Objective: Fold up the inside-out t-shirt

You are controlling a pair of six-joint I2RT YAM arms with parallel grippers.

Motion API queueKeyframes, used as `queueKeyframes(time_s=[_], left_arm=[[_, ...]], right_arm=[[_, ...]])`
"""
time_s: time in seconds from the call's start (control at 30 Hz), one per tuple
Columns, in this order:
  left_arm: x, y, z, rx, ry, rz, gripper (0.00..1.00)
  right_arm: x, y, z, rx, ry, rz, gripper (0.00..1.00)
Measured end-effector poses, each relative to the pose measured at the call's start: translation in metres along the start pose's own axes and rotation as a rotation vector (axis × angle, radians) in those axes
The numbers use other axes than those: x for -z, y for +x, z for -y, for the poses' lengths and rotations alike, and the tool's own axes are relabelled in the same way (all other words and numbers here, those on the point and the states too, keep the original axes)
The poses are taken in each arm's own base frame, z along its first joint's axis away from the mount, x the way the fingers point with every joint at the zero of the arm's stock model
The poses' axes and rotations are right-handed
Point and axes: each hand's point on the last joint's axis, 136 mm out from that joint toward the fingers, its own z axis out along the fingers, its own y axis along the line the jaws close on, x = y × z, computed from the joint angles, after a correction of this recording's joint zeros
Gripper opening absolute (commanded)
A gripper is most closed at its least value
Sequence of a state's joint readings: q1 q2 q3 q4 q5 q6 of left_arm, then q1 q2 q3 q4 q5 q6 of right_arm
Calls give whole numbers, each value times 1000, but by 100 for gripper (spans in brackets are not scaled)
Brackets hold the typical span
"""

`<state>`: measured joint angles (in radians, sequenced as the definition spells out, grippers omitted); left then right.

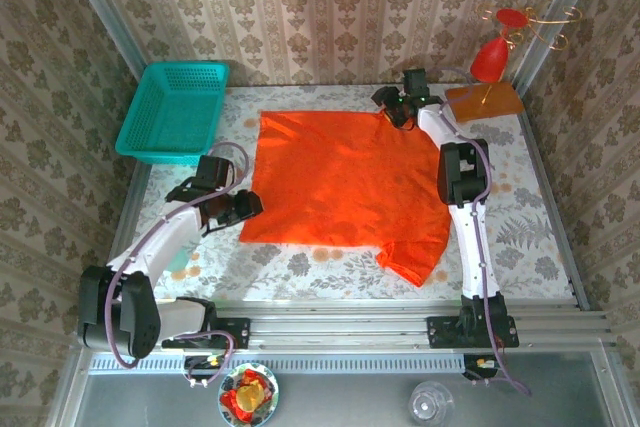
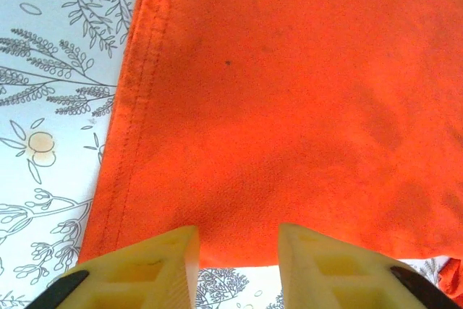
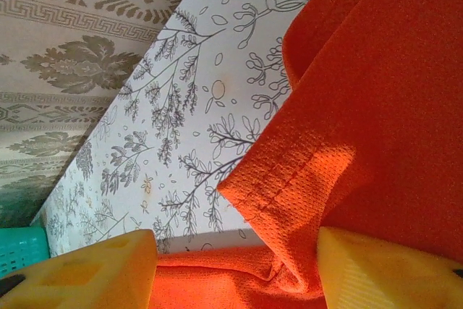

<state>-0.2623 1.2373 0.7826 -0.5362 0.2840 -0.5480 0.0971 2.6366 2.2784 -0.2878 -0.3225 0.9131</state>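
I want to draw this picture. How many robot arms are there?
2. The left arm reaches to the near left corner of the orange shirt; the right arm stretches to its far right corner, near the red ornament.

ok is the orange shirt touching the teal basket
Apart: the top view shows a strip of patterned table between the t-shirt and the teal basket.

The t-shirt (image 1: 340, 182) was plain bright orange against a white surface (image 1: 530, 217) printed with grey leaf sprigs; a teal basket (image 1: 170, 112) sat at the far-left corner, beige damask wallpaper (image 1: 330, 7) behind.
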Motion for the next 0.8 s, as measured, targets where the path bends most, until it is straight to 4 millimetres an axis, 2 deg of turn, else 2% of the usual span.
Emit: queueKeyframes(time_s=[0.13,0.23,0.33,0.4,0.5,0.63,0.8], left_arm=[[-3,5,-12,5,-50,-9,27],[-8,11,-23,19,-86,-37,25],[-12,16,-37,47,-130,-61,26],[-13,19,-47,69,-150,-66,26],[-15,25,-58,99,-170,-78,26],[-18,33,-64,111,-180,-98,26],[-20,41,-69,116,-189,-115,29]], right_arm=[[14,2,-12,28,8,-14,62],[40,5,-39,80,-10,-23,62],[78,16,-70,152,-39,-38,62],[110,31,-88,216,-47,-53,62],[152,60,-101,291,-57,-76,62],[197,108,-88,345,-40,-127,62],[240,162,-30,346,37,-177,62]])
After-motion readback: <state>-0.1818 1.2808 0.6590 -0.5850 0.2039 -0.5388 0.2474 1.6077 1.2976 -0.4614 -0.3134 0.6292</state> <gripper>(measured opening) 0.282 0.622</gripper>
